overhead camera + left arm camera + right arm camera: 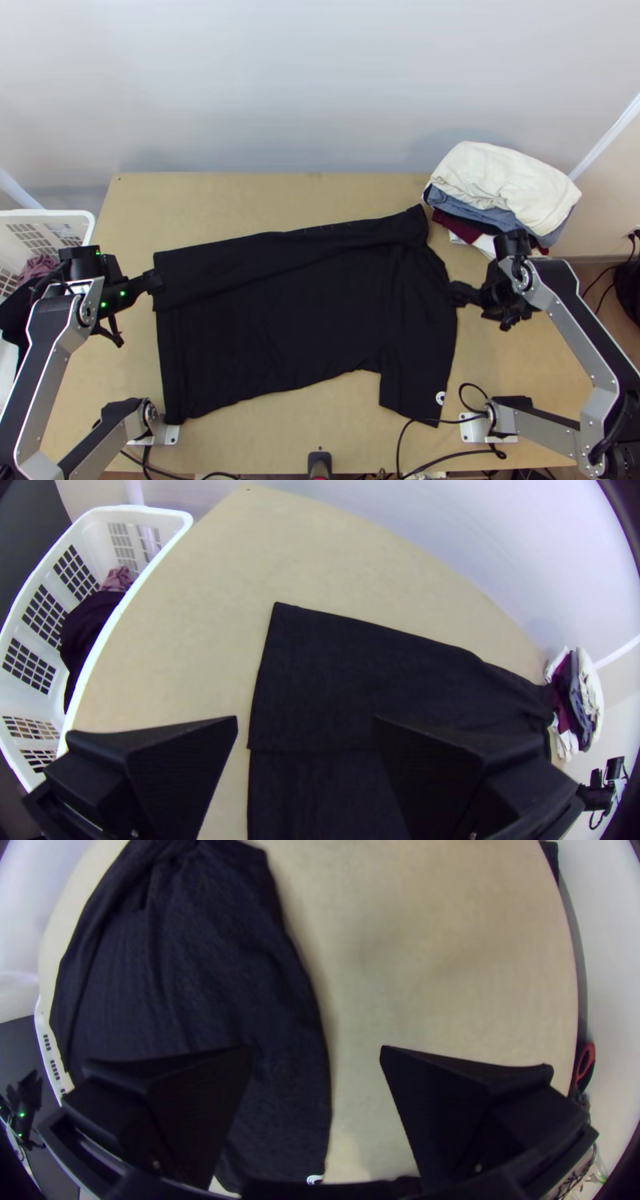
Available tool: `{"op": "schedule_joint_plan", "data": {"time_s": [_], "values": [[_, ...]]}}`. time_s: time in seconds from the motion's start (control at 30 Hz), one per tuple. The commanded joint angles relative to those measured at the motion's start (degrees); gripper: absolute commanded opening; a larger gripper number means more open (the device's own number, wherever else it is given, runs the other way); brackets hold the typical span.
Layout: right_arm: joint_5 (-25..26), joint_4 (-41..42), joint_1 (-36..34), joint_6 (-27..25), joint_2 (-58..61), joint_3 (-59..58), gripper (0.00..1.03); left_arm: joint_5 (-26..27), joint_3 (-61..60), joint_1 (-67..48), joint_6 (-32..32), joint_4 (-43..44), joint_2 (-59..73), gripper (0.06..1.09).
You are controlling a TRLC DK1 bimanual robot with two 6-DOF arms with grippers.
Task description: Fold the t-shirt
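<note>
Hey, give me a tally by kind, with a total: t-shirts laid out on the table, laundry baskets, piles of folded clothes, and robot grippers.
Laid-out t-shirt: 1
Laundry basket: 1
Pile of folded clothes: 1
Grippers: 2 (left gripper, right gripper)
Total: 5

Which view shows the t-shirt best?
Top view: t-shirt fully in frame, hem to sleeve, plus folded-over far strip. Left wrist view: hem end and that strip. Right wrist view: sleeve end with white mark.

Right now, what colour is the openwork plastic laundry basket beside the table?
White; it shows best in the left wrist view.
</note>
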Motion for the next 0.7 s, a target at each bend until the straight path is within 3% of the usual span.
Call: {"op": "schedule_joint_plan", "data": {"time_s": [0.0, 0.03, 0.13, 0.17, 0.67], "values": [[-2.3, -1.4, -1.5, -4.3, 2.4, -3.8, 0.84, 0.6, 1.7, -0.3, -0.3, -1.5, -1.3, 1.04], [-2.9, -1.4, -1.7, -5.2, 2.6, -4.8, 0.82, 0.6, 1.8, -0.4, -0.4, -1.6, -1.4, 1.04], [-4.5, 0.2, -1.8, -7.4, 2.3, -7.4, 0.51, 0.6, 2.1, -0.4, -0.7, -2.3, -1.6, 1.04], [-4.8, 0.7, -1.8, -8.0, 2.0, -8.3, 0.48, 0.6, 2.3, -0.4, -0.7, -2.7, -1.7, 1.04], [-5.8, 5.3, -0.6, -10.9, 2.4, -12.2, 0.48, 0.6, 3.8, -0.6, -1.9, -5.1, -3.1, 1.04]]}}
